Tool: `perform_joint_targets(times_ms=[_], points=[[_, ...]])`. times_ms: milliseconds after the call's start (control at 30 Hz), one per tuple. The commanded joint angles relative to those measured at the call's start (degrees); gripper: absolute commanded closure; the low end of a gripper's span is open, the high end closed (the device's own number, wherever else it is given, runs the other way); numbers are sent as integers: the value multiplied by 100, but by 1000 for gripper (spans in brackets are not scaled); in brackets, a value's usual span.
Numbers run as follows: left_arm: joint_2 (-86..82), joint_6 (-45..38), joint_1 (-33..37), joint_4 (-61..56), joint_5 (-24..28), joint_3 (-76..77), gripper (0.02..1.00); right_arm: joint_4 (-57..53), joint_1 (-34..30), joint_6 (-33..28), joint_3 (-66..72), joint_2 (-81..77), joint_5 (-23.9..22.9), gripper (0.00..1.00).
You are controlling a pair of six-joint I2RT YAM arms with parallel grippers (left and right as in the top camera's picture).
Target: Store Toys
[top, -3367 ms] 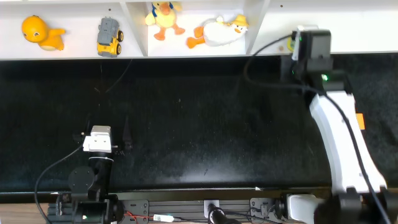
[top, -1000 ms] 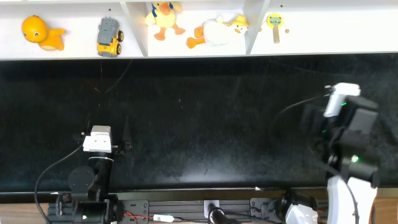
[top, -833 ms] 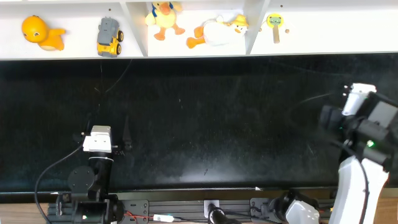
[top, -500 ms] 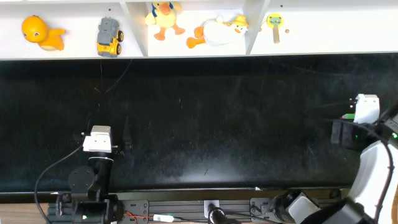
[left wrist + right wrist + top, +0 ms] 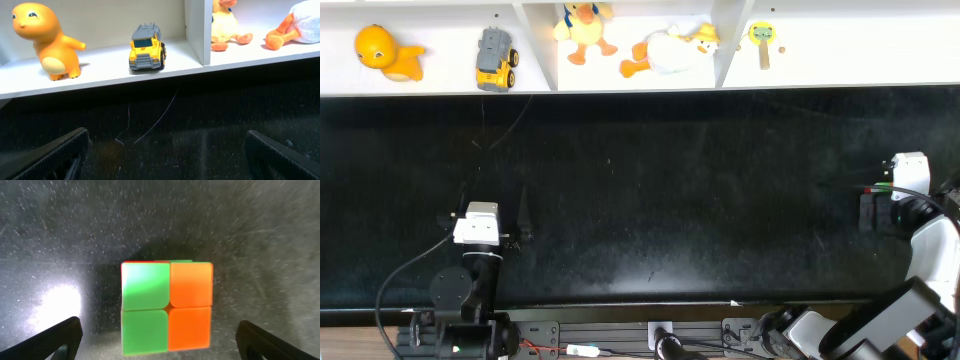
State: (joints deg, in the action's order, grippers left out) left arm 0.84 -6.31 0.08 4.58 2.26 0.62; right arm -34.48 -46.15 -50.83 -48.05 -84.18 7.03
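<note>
The green-and-orange plastic puzzle cube (image 5: 167, 310) lies on the black table top (image 5: 670, 200), far out at three o'clock. The right gripper (image 5: 157, 325) hovers above it, fingers spread wide. Best to descend squarely, straddle two flat opposite faces, then pinch firmly.

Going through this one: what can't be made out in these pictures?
Cube: right wrist view shows one green-and-orange face; its other sides face away.
Small toy in the shelf's right compartment: too small in top view to identify.
White plush: cut off by the left wrist view's edge.
Duck plush: head cut off by that view's edge.
</note>
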Motion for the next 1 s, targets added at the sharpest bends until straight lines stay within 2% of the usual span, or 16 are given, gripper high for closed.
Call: perform_joint_targets(times_ms=[33,167,400,667,833,1000], points=[[-68,59,-31,20,-46,-13,20,136,-44,254,24,-225,22,25],[-68,59,-31,20,-46,-13,20,219,-44,588,24,-317,243,45],[-68,59,-31,20,-46,-13,20,221,-42,1021,28,-326,308,222],[-68,59,-31,20,-46,-13,20,310,-42,1137,28,-326,407,386],[-68,59,-31,20,-46,-13,20,426,-9,1246,26,-308,407,417],[-68,59,-31,20,-46,-13,20,446,212,1600,0,-90,391,529]])
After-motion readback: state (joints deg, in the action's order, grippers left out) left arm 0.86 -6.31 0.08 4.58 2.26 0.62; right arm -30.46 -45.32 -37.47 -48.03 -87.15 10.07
